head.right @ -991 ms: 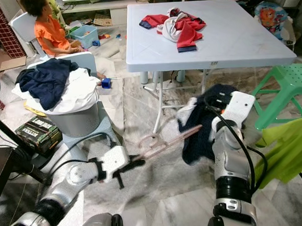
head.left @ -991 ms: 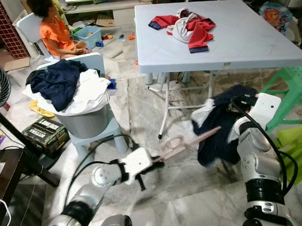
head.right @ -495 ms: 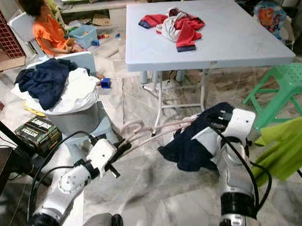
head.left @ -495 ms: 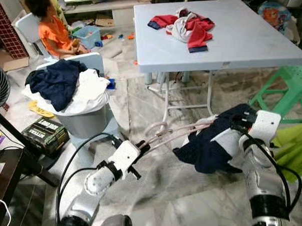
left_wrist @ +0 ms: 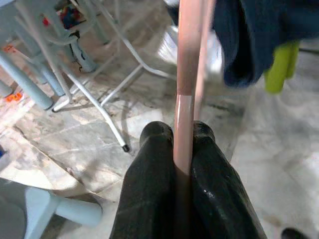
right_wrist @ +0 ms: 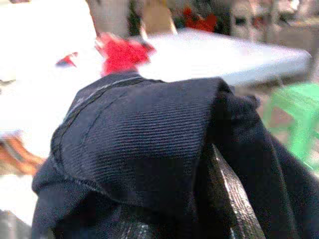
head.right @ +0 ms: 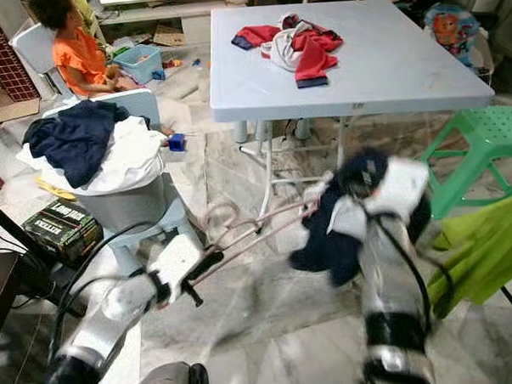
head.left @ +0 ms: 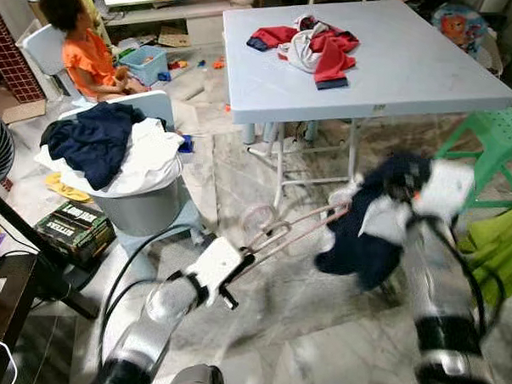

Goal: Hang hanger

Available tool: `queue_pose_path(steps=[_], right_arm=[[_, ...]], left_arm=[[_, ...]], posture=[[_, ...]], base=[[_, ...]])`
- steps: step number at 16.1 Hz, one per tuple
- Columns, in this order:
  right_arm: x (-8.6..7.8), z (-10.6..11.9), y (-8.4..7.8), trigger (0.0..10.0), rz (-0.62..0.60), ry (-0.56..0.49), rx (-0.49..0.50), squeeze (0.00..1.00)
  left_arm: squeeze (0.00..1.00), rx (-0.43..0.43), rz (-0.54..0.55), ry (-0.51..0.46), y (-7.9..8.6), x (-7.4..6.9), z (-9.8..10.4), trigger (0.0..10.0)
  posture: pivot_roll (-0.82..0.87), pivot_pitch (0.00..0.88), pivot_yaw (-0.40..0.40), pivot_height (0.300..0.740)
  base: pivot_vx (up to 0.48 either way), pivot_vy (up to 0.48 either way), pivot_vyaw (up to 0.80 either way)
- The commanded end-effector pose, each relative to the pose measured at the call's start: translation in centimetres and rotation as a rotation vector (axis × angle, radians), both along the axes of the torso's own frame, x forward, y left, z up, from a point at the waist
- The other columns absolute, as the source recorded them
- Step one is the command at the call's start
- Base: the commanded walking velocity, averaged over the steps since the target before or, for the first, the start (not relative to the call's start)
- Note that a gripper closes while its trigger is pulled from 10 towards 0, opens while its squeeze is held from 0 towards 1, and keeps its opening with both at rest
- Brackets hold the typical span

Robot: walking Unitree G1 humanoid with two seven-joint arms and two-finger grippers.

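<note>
A pink hanger [head.left: 292, 232] slants above the marble floor, its hook [head.left: 259, 218] curling up near the middle. My left gripper [head.left: 235, 272] is shut on the hanger's near end. In the left wrist view both black fingers [left_wrist: 152, 164] clamp the pink bar [left_wrist: 185, 74]. A navy garment [head.left: 369, 235] with a white lining hangs bunched over the hanger's far end. My right gripper [head.left: 405, 183] is buried in the top of that garment and shut on it, blurred with motion. Dark cloth [right_wrist: 144, 149] drapes over its finger [right_wrist: 230, 201].
A white folding table [head.left: 414, 71] with red and white clothes [head.left: 318, 43] stands behind. A grey basket [head.left: 149, 209] heaped with laundry is at the left. A green stool [head.left: 496, 134] and a lime garment [head.left: 496, 245] are at the right. A seated person [head.left: 88, 53] is at the far left.
My right arm has stayed in about the same place, still holding the navy garment. The left gripper has shifted slightly right, still gripping the hanger.
</note>
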State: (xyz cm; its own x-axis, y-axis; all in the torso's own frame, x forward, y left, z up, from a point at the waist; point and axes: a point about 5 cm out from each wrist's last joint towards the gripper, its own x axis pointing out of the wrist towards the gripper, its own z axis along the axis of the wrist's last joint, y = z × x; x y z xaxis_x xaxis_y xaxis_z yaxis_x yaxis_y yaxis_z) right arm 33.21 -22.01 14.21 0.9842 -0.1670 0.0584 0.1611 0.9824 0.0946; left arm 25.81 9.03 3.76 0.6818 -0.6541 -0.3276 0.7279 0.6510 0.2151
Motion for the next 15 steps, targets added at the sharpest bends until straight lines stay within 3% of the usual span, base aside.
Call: queue_pose_path(steps=[1, 2, 5, 7, 9, 12, 13, 15], right_arm=[[0.6, 4.7, 0.0, 10.0, 0.007, -0.184, 0.002, 0.0], [1.0, 7.3, 1.0, 10.0, 0.078, -0.283, 0.065, 0.0], [0.7, 9.3, 1.9, 10.0, 0.163, -0.369, 0.085, 0.0], [0.2, 9.6, 2.3, 10.0, 0.223, -0.403, 0.0, 0.0], [-0.5, 9.2, 4.0, 10.0, 0.419, -0.376, 0.049, 0.0], [-3.5, 6.0, 7.4, 10.0, 0.807, -0.214, -0.11, 0.0], [-4.1, 5.2, 7.5, 10.0, 0.859, -0.184, -0.184, 0.0], [-3.9, 4.3, 7.4, 10.0, 0.834, -0.156, -0.329, 0.0]], left_arm=[[0.0, 0.111, 0.028, 0.093, 1.8, -0.4, -1.8, 10.0], [0.0, 0.144, 0.025, 0.104, 1.8, 0.2, -1.9, 10.0], [0.0, 0.197, 0.02, 0.159, 2.1, 0.4, -2.5, 10.0], [0.0, 0.242, 0.039, 0.235, 2.8, 0.5, -3.1, 10.0], [0.0, 0.252, 0.124, 0.259, 3.7, 1.0, -3.3, 10.0], [0.0, 0.232, 0.246, 0.261, 4.8, 2.4, -2.9, 10.0], [0.0, 0.237, 0.244, 0.293, 4.9, 2.3, -3.1, 10.0], [0.0, 0.261, 0.149, 0.377, 4.4, 1.3, -3.8, 10.0]], posture=[[-0.05, 0.0, 0.063, 0.74], [-0.05, 0.0, 0.064, 0.74], [-0.06, 0.0, 0.067, 0.74], [-0.06, 0.0, 0.069, 0.74], [-0.06, 0.0, 0.071, 0.74], [-0.06, 0.0, 0.07, 0.74], [-0.07, 0.0, 0.073, 0.74], [-0.07, 0.0, 0.076, 0.74]], base=[[0.0, 0.0, 0.0], [0.0, 0.0, 0.0], [0.0, 0.0, 0.0], [0.0, 0.0, 0.0], [0.0, 0.0, 0.0], [0.0, 0.0, 0.0], [0.0, 0.0, 0.0], [0.0, 0.0, 0.0]])
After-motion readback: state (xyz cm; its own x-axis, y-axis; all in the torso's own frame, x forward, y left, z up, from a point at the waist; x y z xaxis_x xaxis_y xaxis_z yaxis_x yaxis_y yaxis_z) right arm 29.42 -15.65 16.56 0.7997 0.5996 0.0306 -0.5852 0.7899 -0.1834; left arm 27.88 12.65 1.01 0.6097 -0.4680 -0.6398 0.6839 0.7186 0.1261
